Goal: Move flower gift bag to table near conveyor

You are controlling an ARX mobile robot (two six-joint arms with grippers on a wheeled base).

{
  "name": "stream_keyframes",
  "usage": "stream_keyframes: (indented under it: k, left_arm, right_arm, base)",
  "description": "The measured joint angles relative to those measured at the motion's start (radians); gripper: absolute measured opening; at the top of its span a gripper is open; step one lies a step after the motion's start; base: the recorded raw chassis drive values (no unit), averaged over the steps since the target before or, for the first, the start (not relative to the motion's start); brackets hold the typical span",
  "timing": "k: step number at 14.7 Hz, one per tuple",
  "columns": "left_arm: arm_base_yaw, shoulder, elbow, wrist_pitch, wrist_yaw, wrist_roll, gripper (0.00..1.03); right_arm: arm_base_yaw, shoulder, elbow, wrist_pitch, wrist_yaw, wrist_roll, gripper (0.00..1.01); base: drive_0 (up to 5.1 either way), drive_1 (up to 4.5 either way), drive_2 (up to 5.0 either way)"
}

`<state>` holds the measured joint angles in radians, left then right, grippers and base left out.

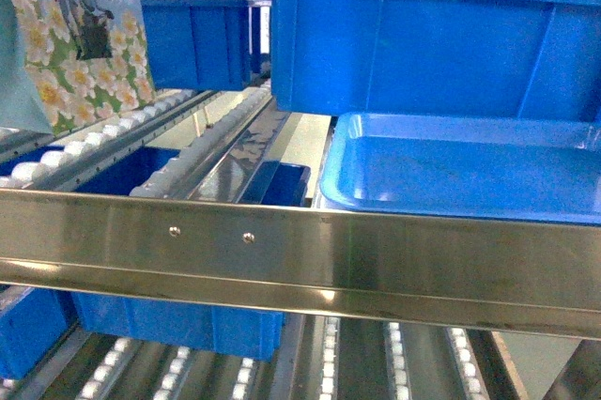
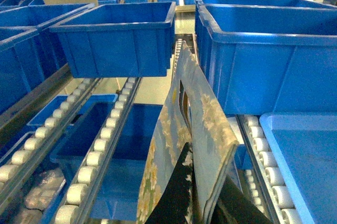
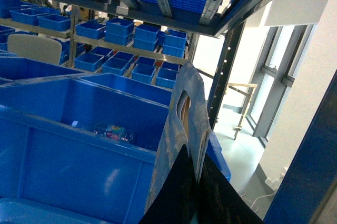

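Left claw (image 2: 202,174): black fingers (image 2: 181,192) pressed together on the near edge of the flower gift bag, pinching it
Right claw (image 3: 194,156): black fingers (image 3: 176,192) pinched on the near edge of a second paper bag
Flower gift bag (image 1: 80,43): held at the far left of the head view, above the roller lanes of the conveyor; flowered front faces the camera, pale-blue side at its left edge; in the left wrist view it (image 2: 197,113) is seen almost edge-on, handle cut-out showing; whether its lower edge touches the rollers cannot be told
Second paper bag (image 3: 184,108): pale bluish face, oval handle cut-out, print not legible; held beside and above the rim of a deep bin
Conveyor (image 1: 282,250): shiny steel front rail with two small screws, crossing the whole head view; lanes of white rollers (image 1: 122,123) running away behind it, more below
Blue bins (image 1: 432,43): one large, on the upper right; a smaller one (image 2: 118,40) on the lane behind the flower gift bag; others on the lower level and far shelves
Blue tray (image 1: 470,165): shallow, just below the large bin, right of the lanes
Deep bin (image 3: 63,145): holds a few small wrapped items (image 3: 110,132)
Windows (image 3: 263,77): far right of the right wrist view
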<state>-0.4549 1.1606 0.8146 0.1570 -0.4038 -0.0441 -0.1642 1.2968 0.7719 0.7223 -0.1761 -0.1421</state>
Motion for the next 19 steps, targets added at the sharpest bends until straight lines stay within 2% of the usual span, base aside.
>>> stream_keyframes:
  k: [8, 14, 19]
  left_arm:
    - [0.002, -0.001, 0.000, -0.005, 0.005, 0.007, 0.02]
    - [0.000, -0.003, 0.000, -0.010, 0.007, 0.008, 0.02]
    - [0.000, -0.006, 0.000, -0.010, 0.008, 0.008, 0.02]
  right_arm:
    - [0.000, 0.006, 0.000, -0.001, 0.000, 0.000, 0.02]
    - [-0.006, 0.004, 0.000, -0.004, 0.002, 0.001, 0.02]
    - [-0.006, 0.004, 0.001, -0.004, 0.003, 0.001, 0.02]
  base:
    - [0.0, 0.00, 0.0]
    - [-2.8, -1.80, 4.8]
    - [-4.9, 2.46, 2.5]
